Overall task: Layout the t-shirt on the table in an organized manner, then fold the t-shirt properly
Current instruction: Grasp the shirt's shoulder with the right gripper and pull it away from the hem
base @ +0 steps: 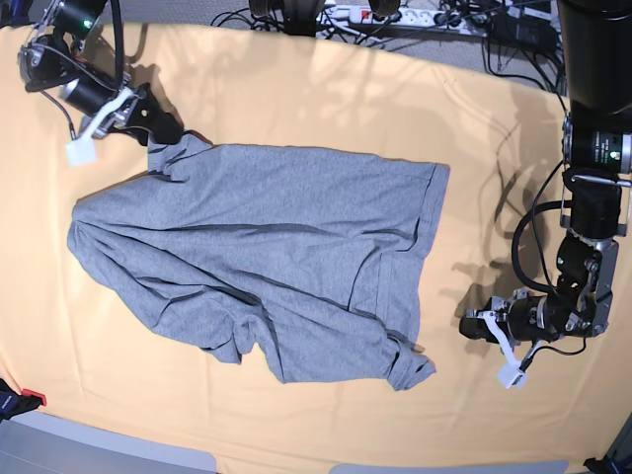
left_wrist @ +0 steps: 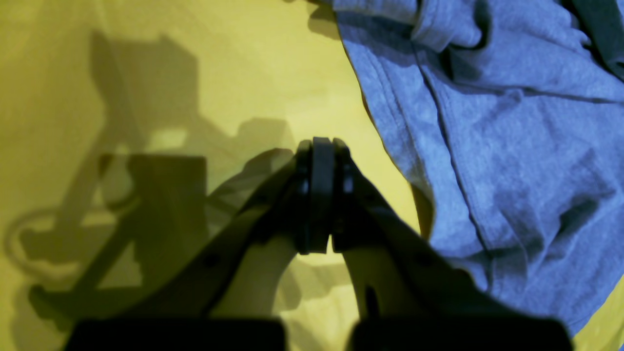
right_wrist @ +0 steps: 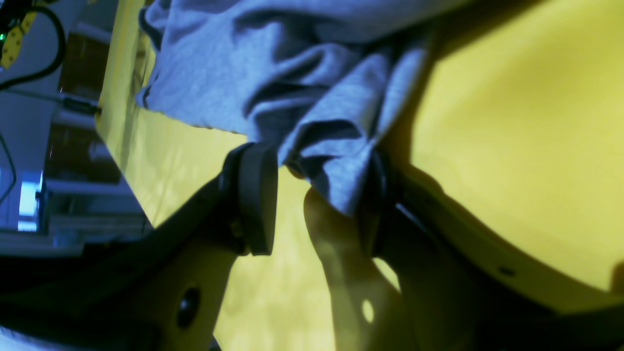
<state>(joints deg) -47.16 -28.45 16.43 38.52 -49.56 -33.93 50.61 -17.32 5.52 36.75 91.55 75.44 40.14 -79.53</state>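
Note:
The grey t-shirt (base: 267, 247) lies rumpled and skewed on the yellow-orange table (base: 296, 89), with no lettering showing. My right gripper (base: 168, 130) is at the shirt's far left corner. In the right wrist view its jaws (right_wrist: 316, 153) stand open around a bunched tip of the t-shirt (right_wrist: 336, 112); the cloth rests against one finger, with a gap to the other pad (right_wrist: 256, 195). My left gripper (left_wrist: 321, 146) is shut on nothing, low over the bare table (left_wrist: 195, 73) just off the t-shirt's edge (left_wrist: 487, 146). In the base view this left gripper (base: 469, 326) sits right of the shirt.
A power strip and cables (base: 395, 15) run along the table's far edge. The table's edge (right_wrist: 112, 122) lies close beside the right gripper. A small red item (base: 30, 398) sits at the near left corner. The left arm's column (base: 597, 148) stands at the right.

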